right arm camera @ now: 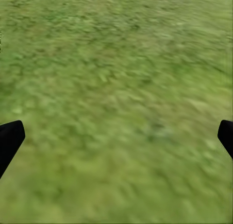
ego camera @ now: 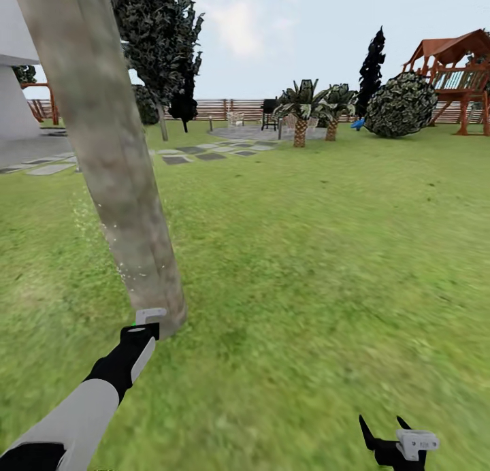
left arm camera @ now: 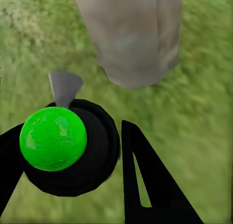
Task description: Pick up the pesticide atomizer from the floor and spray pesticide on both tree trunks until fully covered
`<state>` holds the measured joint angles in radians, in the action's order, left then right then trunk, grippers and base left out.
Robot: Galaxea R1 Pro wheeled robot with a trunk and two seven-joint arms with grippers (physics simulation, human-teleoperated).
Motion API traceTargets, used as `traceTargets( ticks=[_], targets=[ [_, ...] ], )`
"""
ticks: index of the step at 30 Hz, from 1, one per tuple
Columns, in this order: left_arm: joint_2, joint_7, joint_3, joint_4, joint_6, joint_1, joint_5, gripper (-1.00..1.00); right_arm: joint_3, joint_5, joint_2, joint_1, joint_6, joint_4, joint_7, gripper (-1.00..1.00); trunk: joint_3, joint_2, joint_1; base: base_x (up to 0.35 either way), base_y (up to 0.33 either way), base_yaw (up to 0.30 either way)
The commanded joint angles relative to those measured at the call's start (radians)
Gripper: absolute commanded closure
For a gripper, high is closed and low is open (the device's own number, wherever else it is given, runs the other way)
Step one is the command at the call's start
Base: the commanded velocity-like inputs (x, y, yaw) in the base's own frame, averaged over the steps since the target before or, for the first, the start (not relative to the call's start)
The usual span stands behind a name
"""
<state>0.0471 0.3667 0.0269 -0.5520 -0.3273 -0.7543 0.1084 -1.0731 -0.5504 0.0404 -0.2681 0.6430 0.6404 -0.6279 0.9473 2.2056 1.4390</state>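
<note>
A thick mottled grey-brown tree trunk (ego camera: 112,165) rises close in front at the left of the head view, and its base (left arm camera: 136,44) meets the lawn in the left wrist view. My left gripper (left arm camera: 73,170) is shut on the pesticide atomizer (left arm camera: 53,139), a black body with a bright green ball and a grey nozzle (left arm camera: 64,88) aimed toward the trunk's foot. Pale specks dot the lower bark. My left arm (ego camera: 122,362) reaches to the trunk base. A second tree (ego camera: 160,35) stands further back. My right gripper (ego camera: 382,427) hangs open over bare grass (right arm camera: 116,88).
Lawn spreads to the right and ahead. A grey paved patch (ego camera: 204,151) with stepping stones, palm-like plants (ego camera: 299,110), a round bush (ego camera: 401,103) and a wooden playset (ego camera: 456,69) lie far back before the slat fence (ego camera: 224,107). The white house (ego camera: 13,83) is at far left.
</note>
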Motion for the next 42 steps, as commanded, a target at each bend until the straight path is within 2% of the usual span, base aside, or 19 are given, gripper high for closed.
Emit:
traceTargets(
  ticks=[1,20,42],
  targets=[
    [0.0,0.006,0.003,-0.002,-0.004,0.0,0.01,1.0,-0.008,-0.006,0.001,-0.002,0.004,0.001,-0.007,-1.0,0.001,0.0,0.0,0.096,-0.266,0.201],
    [0.001,0.006,0.003,-0.003,-0.003,-0.001,0.01,1.0,-0.008,-0.006,0.001,-0.001,0.004,0.0,-0.007,-1.0,0.001,0.0,0.0,0.092,-0.266,0.205],
    [0.006,0.004,0.002,-0.003,-0.002,0.0,0.01,1.0,-0.008,-0.006,0.001,-0.002,0.004,0.0,-0.007,-1.0,0.001,0.0,0.0,0.002,-0.247,0.205]
  ],
)
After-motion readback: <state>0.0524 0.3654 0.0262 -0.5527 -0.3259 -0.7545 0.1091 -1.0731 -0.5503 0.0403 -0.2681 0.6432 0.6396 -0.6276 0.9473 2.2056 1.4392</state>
